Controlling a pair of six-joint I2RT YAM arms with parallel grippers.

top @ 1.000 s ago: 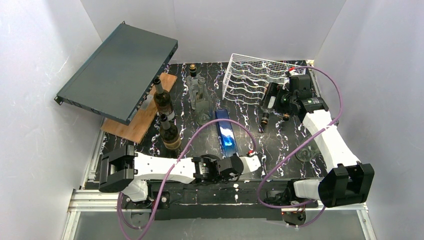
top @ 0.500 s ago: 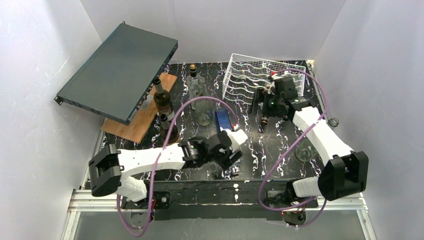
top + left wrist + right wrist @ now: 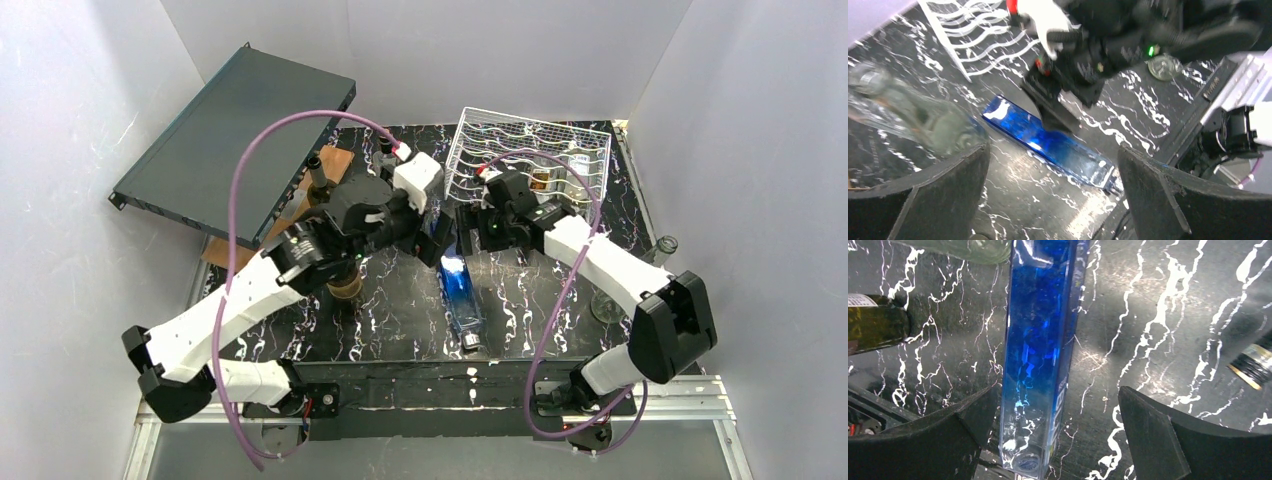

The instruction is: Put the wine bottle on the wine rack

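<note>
A blue, square-sided glass bottle lies on the black marbled table, cap toward the near edge. My right gripper hangs open over its far end, and the bottle passes between the fingers, closer to the left one. My left gripper is open too, just left of the right one, with the blue bottle below its wide jaws. The white wire wine rack stands at the back right. A dark wine bottle lies at its front, mostly hidden by my right arm, its neck pointing nearward.
Two brown bottles stand left of centre by a wooden board. A clear glass bottle stands just left of my left gripper. A dark-teal metal case leans at the back left. Another clear glass bottle stands at the right edge.
My left arm swung from the near edge up to the middle and its jaws opened. My right gripper moved left, from the dark bottle by the rack to over the blue bottle.
</note>
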